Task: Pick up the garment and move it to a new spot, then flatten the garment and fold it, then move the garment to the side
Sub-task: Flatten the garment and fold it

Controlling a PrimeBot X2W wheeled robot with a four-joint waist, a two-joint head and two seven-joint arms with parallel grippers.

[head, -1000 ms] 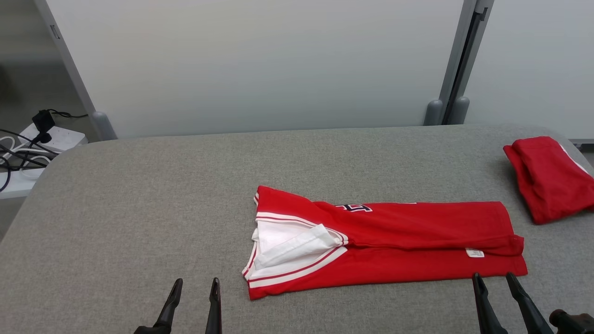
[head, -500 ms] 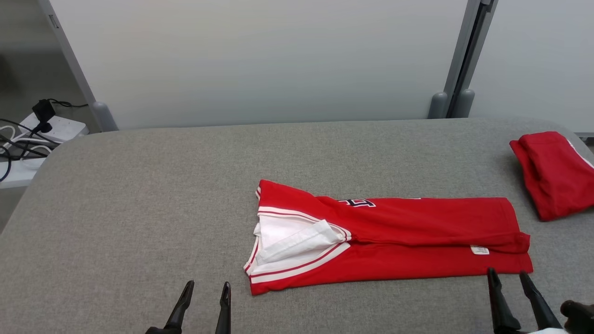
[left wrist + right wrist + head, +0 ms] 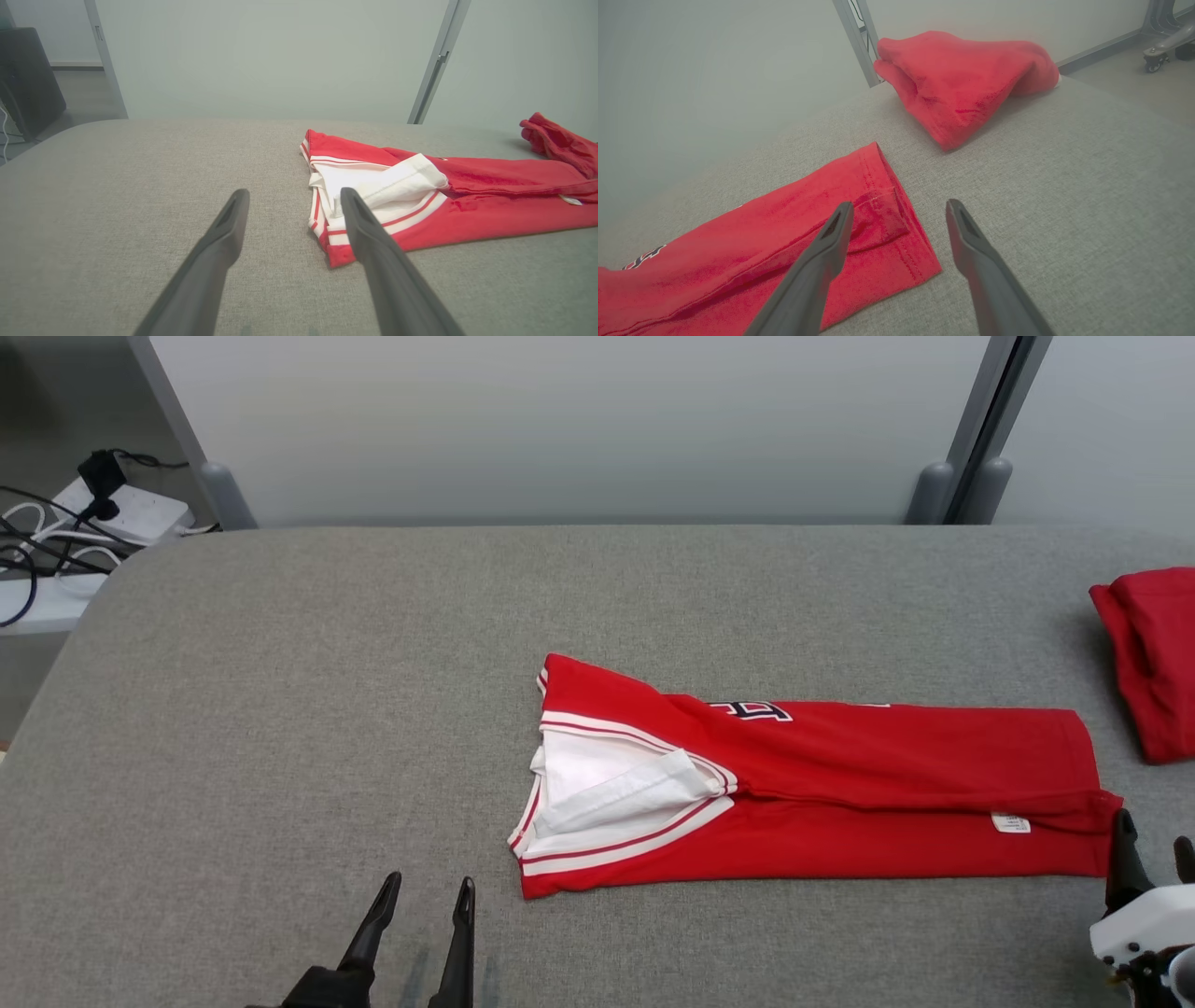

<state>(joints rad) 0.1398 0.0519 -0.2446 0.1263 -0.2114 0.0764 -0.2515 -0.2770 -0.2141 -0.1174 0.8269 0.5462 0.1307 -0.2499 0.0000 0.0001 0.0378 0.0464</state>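
The shirt [image 3: 840, 784] is bright red, its neck band [image 3: 635, 841] white with thin red stripes, with dark lettering [image 3: 752, 710] edged in white and a small white label [image 3: 1010, 822]. The folded cloth [image 3: 1153, 653] is the same red. The table [image 3: 280, 709] is flecked grey. The left gripper [image 3: 428, 879] and right gripper [image 3: 1153, 829] are black

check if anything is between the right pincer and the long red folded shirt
Nothing visible. The open right pincer sits right at the hem end of the long red folded shirt, on the grey fabric tabletop. The bundled red garment lies apart, farther back.
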